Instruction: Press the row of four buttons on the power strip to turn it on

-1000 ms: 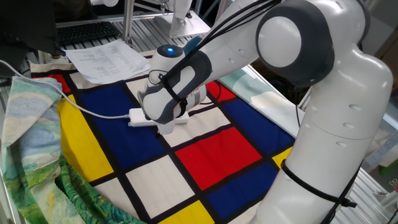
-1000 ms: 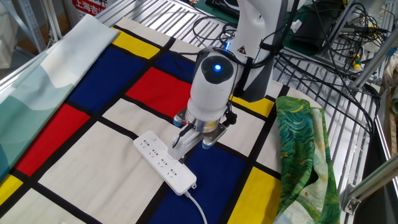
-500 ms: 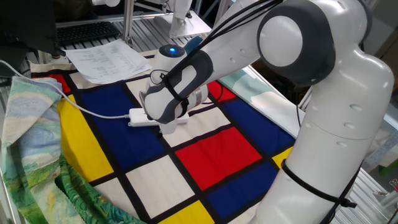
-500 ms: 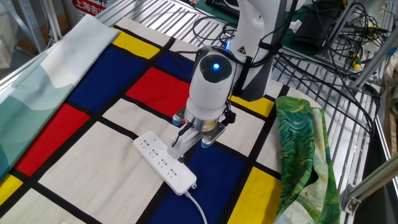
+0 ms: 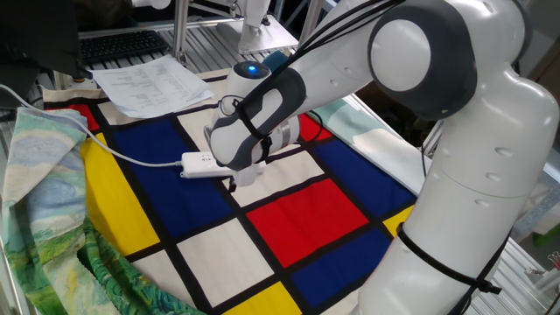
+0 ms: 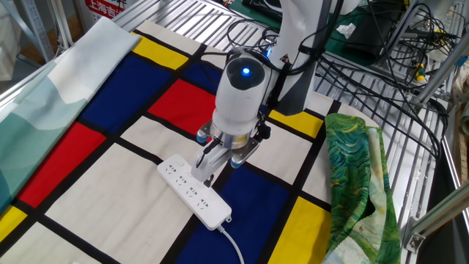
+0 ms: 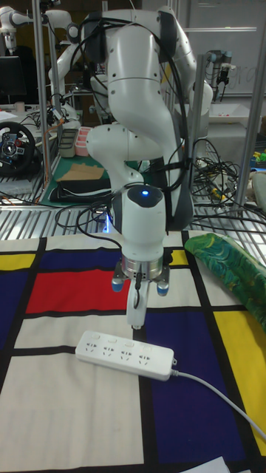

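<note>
Fingers of the gripper [image 6: 204, 174] point down and sit just above the power strip [image 6: 195, 191], over the middle stretch of its top face. In the tall fixed view the same gripper [image 7: 136, 319] hangs just above the strip's [image 7: 127, 354] far long edge, with its tip near the second socket group from the strip's free end. Whether the tip touches the plastic cannot be told. No view shows clearly whether the fingertips are apart or meet, so the fingers' state cannot be told; they have hold of nothing that can be seen.

The strip lies flat on the checked cloth [image 6: 95, 95], on a white panel [image 6: 110, 205] beside a dark blue one. Its long axis runs crosswise under the fingers: in the tall fixed view it goes from left to right and dips a little toward the right. The rounded free end lies to one side of the fingers and the corded end to the other, from which the thin white cord [image 7: 222, 402] trails away. In one fixed view only the corded end of the strip [image 5: 198, 164] shows past the robot's wrist [image 5: 249, 131], and the cord [image 5: 131, 157] runs off from it across the blue panel.

The four buttons [image 7: 122, 344] show as small marks along the top face, too small to tell apart clearly.

A green patterned cloth [image 6: 359, 176] lies well apart from the fingers, at the cloth's edge.
</note>
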Robot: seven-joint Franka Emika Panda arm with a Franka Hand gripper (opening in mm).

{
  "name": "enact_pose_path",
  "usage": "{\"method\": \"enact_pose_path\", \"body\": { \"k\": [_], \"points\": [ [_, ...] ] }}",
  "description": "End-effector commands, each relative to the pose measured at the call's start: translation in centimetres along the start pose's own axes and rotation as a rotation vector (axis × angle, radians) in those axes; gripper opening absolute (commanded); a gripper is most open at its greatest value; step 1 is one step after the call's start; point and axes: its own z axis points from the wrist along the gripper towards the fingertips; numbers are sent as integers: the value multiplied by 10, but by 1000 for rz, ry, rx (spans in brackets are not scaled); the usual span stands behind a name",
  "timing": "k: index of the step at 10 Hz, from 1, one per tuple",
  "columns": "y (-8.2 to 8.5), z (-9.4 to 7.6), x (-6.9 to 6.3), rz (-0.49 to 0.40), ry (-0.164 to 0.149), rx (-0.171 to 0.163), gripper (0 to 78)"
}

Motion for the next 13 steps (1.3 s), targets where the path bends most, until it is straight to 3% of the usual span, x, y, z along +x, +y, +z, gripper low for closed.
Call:
{"method": "enact_pose_path", "body": {
  "k": [1, 13],
  "points": [
    [1, 1, -7, 3, 1, -6, 774],
    [3, 5, -14, 68, 21, -26, 774]
  ]
}}
